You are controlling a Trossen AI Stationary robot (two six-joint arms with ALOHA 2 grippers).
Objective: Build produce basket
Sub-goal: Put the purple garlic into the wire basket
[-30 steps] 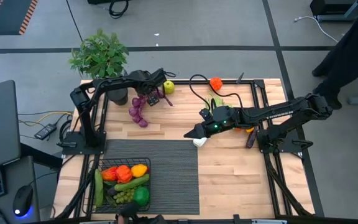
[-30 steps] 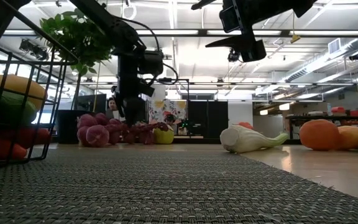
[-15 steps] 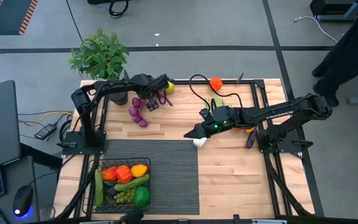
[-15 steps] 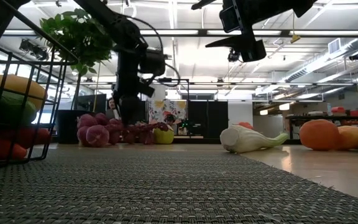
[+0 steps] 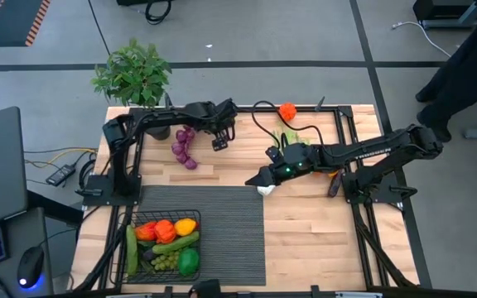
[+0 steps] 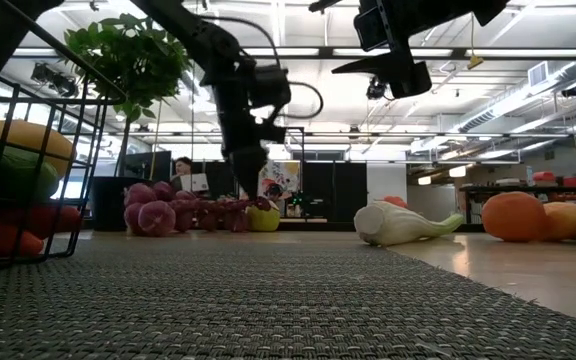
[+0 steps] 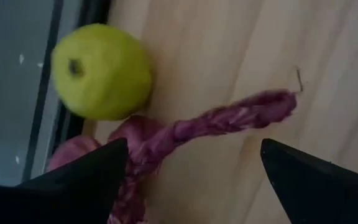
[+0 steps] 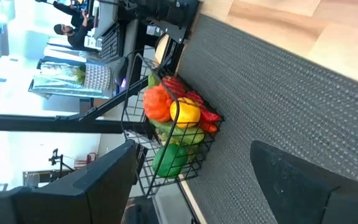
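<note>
Green apple [image 7: 102, 71] under left claw [image 5: 222, 131]

Bench [image 5: 305, 223]: pale wood grain. Mat [image 5: 222, 223]: dark grey, ribbed. Basket [image 5: 137, 217]: black wire mesh. Basket contents: orange, red, yellow and green produce [image 5: 166, 240]. Onions [image 5: 184, 146]: purple, with a twisted purple stem. Apple [image 7: 101, 71]: yellow-green. Plant [image 5: 132, 73]: leafy green.
</note>
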